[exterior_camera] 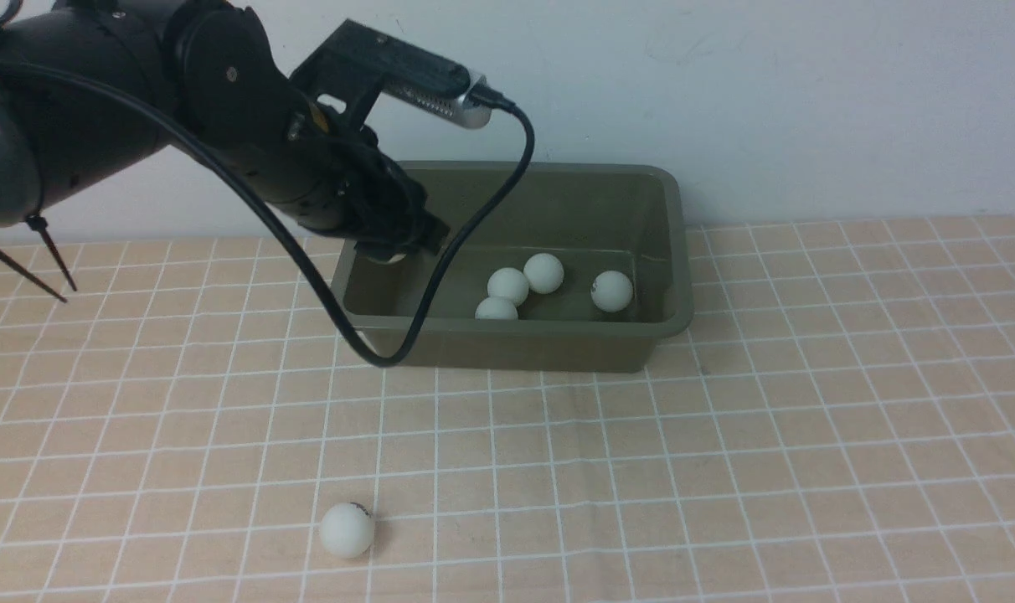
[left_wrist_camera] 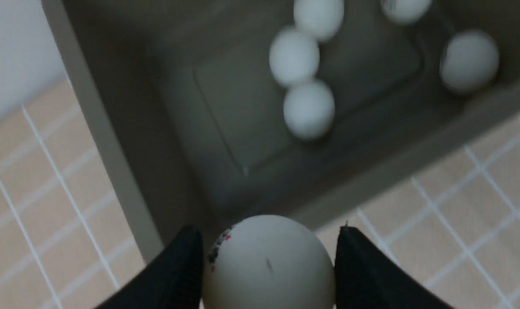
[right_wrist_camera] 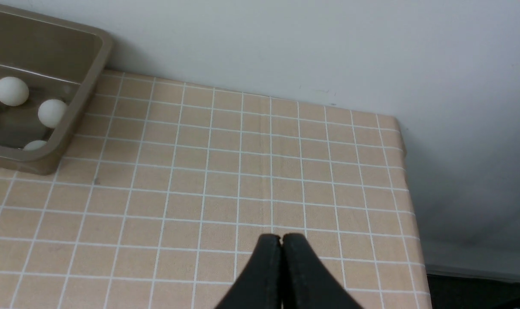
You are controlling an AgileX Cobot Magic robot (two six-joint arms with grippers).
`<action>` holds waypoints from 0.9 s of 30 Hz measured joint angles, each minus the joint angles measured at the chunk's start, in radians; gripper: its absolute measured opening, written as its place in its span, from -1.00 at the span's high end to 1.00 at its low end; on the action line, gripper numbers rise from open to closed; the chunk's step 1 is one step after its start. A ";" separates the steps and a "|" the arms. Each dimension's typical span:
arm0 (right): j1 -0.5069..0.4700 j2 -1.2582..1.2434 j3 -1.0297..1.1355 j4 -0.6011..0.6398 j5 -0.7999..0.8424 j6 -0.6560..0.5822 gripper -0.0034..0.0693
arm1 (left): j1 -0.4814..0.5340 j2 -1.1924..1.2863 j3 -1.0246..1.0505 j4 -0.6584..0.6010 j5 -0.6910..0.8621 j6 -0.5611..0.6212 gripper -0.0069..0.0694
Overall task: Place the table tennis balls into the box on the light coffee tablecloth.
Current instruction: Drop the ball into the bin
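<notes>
Across the surface in front of you, the light coffee tablecloth (exterior_camera: pixel 725 469) runs its grid of thin white lines up to a white wall (exterior_camera: pixel 809 100). Your left arm (exterior_camera: pixel 139 100), black and bulky, reaches in from the left toward the box (exterior_camera: pixel 549 347), an olive-green tub standing on the cloth near the wall. A black cable (exterior_camera: pixel 440 276) droops from the wrist across the tub's near left corner.

Your left claw (exterior_camera: pixel 399 239) hangs over the box's left end at about rim height. Its two black fingers (left_wrist_camera: pixel 174 274) are clamped on either side of a held ball (left_wrist_camera: pixel 268 262), white with a small dark and red print.

Your right claw (right_wrist_camera: pixel 280 240) is out of the front view and shows only in its own wrist camera. Its tips are pressed together with nothing between them, above the cloth to the right of the box and well apart from it.

Inside the box lie more table tennis balls (exterior_camera: pixel 543 272). The front view shows four, gathered toward the middle and right of the floor, while the left wrist view shows five. One loose ball (exterior_camera: pixel 347 529) rests on the cloth near the front edge, left of the box's middle and well apart from it.
</notes>
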 joint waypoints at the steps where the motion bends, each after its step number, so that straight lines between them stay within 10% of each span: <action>1: 0.000 0.000 0.000 0.000 0.000 0.000 0.96 | 0.000 0.031 -0.011 -0.015 -0.046 0.020 0.00; 15: 0.000 0.000 0.000 0.020 0.000 0.000 0.96 | 0.000 0.400 -0.208 -0.022 -0.183 0.055 -0.11; 27: 0.000 0.000 0.000 0.020 0.001 0.000 0.96 | 0.005 0.390 -0.359 -0.054 0.116 0.005 -0.19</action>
